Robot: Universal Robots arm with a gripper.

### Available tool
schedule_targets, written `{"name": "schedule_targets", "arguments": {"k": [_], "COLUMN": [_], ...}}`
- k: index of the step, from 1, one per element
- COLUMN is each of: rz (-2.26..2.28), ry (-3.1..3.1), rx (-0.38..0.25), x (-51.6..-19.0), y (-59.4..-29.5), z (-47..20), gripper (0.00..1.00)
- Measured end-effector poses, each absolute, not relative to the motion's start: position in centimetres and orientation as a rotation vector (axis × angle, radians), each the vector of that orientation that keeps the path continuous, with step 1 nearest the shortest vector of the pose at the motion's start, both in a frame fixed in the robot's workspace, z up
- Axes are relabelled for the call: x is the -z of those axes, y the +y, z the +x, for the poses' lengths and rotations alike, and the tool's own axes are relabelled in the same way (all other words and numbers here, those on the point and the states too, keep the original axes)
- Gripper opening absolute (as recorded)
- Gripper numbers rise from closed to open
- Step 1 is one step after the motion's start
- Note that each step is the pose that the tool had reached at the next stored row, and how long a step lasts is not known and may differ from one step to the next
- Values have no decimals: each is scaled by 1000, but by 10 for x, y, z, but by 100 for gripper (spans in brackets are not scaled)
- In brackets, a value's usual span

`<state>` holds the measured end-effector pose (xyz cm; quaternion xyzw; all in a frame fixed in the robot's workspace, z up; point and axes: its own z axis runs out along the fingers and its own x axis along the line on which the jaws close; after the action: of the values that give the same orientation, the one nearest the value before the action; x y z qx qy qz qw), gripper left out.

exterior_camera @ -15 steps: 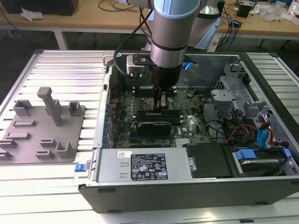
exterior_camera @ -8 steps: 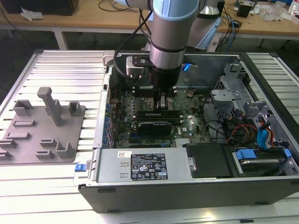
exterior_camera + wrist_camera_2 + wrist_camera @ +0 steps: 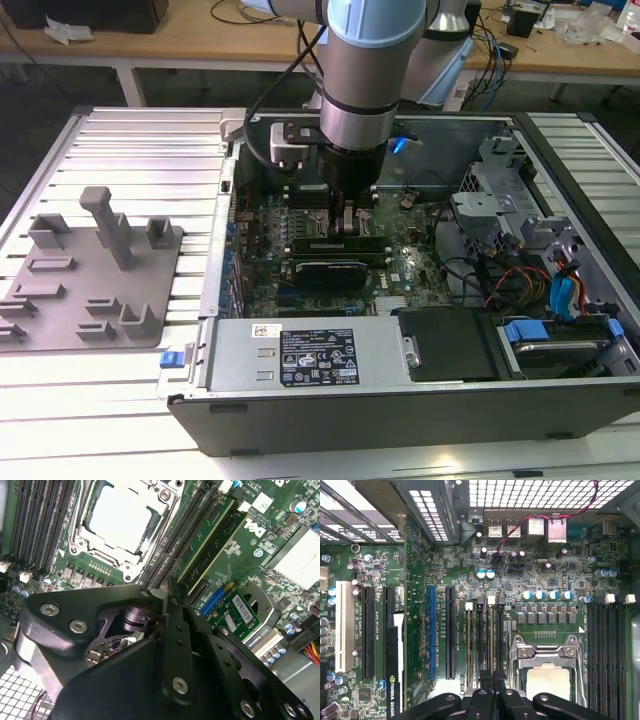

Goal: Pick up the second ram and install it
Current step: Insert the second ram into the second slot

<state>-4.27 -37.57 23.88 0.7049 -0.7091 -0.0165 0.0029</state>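
Hovering low over the motherboard's (image 3: 402,268) middle in the exterior view, my claw (image 3: 350,222) needs a straight, level push, I judge, so both ends sink together. One tray (image 3: 60,292) with one post (image 3: 106,226) sits by the tabletop's edge, on the exterior view's left.

In the second wrist view my claw is pinched together, apparently on one green ram (image 3: 216,534) that lies along a slot beside the one socket (image 3: 122,520).

In the first wrist view I count four slots (image 3: 480,635) on each side of the socket.
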Motion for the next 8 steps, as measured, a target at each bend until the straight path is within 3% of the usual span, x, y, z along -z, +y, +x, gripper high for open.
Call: {"name": "schedule_targets", "arguments": {"k": [8], "rz": [2213], "ry": [-2226], "rx": [58], "x": [-238], "y": [-376], "z": [-43], "gripper": [9]}}
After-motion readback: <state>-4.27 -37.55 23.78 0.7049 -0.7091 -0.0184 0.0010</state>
